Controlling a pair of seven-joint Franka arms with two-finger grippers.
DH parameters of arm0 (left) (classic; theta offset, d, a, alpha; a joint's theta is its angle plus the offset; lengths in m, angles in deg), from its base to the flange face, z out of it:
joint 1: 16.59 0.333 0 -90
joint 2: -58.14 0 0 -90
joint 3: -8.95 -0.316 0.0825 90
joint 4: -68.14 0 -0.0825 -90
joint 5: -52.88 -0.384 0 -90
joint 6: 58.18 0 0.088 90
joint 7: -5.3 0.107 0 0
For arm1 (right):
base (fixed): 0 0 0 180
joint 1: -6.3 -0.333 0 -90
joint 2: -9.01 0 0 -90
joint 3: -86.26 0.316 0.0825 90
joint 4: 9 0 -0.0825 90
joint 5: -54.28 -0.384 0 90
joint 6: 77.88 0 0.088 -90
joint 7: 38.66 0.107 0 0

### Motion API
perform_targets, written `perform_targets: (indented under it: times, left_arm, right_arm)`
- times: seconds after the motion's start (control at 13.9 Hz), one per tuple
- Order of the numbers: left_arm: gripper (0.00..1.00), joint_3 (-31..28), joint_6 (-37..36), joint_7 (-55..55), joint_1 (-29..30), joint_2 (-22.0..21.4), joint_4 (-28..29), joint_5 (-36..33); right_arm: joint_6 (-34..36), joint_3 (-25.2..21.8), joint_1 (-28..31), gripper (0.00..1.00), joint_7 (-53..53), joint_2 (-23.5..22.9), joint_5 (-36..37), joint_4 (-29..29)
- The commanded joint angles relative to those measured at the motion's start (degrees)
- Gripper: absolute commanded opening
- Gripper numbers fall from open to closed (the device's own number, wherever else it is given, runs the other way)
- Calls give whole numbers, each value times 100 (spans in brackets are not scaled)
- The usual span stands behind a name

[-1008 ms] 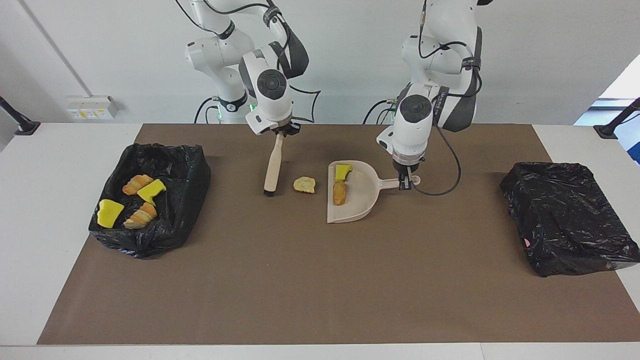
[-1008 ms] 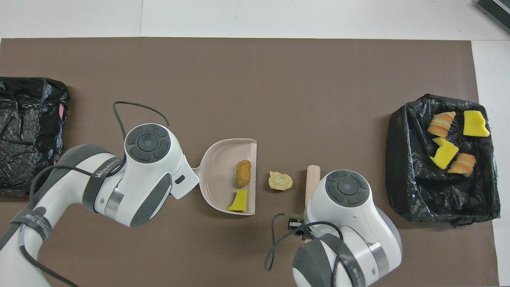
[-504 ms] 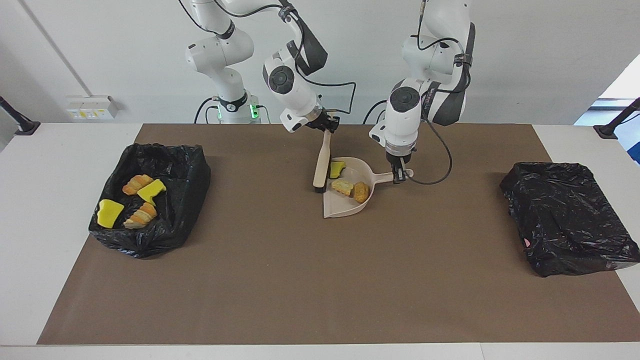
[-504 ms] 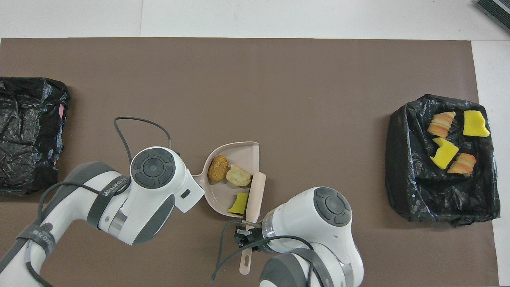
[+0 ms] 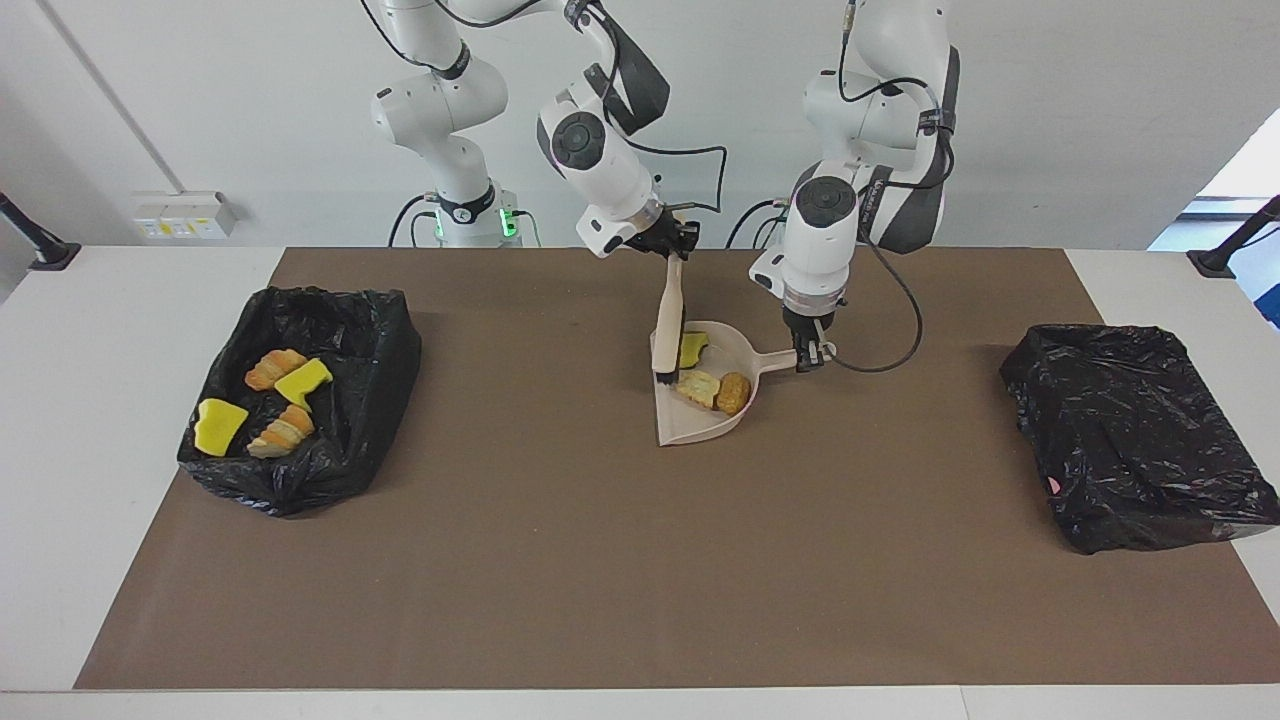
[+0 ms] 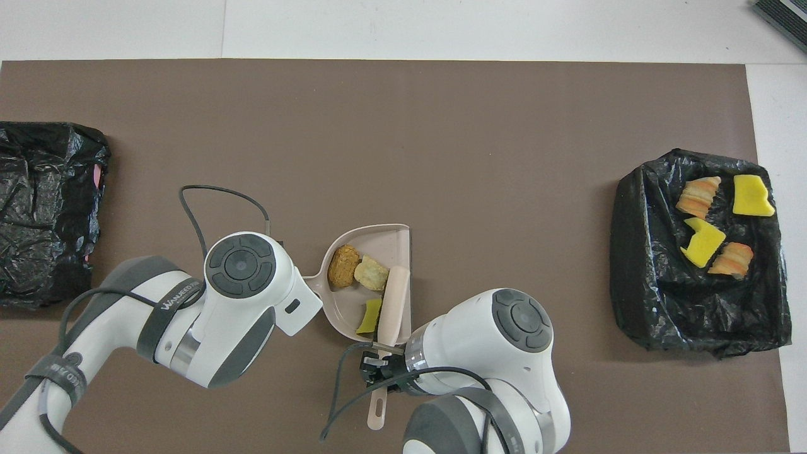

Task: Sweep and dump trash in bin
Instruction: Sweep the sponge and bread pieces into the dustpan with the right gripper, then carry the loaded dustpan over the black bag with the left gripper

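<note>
My right end effector [image 5: 672,247] clenches brush [image 5: 668,332] | left end effector [image 5: 808,356] grips dustpan [image 5: 700,425] | 3 trash pcs [image 5: 712,387] aboard, 4 in bin [image 5: 372,400] | dump left.

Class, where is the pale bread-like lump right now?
The pale bread-like lump lies in the beige dustpan at mid-table, between the orange-brown lump and the brush, with the yellow sponge piece nearer the robots.

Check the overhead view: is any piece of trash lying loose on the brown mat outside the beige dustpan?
No: three pieces lie in the beige plastic dustpan, four in the open black-lined bin, none on the brown mat.
</note>
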Motion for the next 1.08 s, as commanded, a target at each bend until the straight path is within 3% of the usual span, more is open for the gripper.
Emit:
perform_targets:
  times: [0.0,0.14,0.58,1.01]
  left_arm:
    - [0,10,-6,498,374,39,-244,191]
    - [0,10,-260,614,691,12,-463,279]
    - [0,-26,-1253,877,1561,3,-1378,438]
    - [0,-43,-1702,2598,2606,371,-2344,411]
  right_arm:
    - [537,-8,66,0,186,479,770,13]
    - [627,54,14,0,362,699,1273,-101]
    - [407,63,-461,0,415,753,1275,-900]
    - [-259,63,-716,0,477,894,1275,-1700]
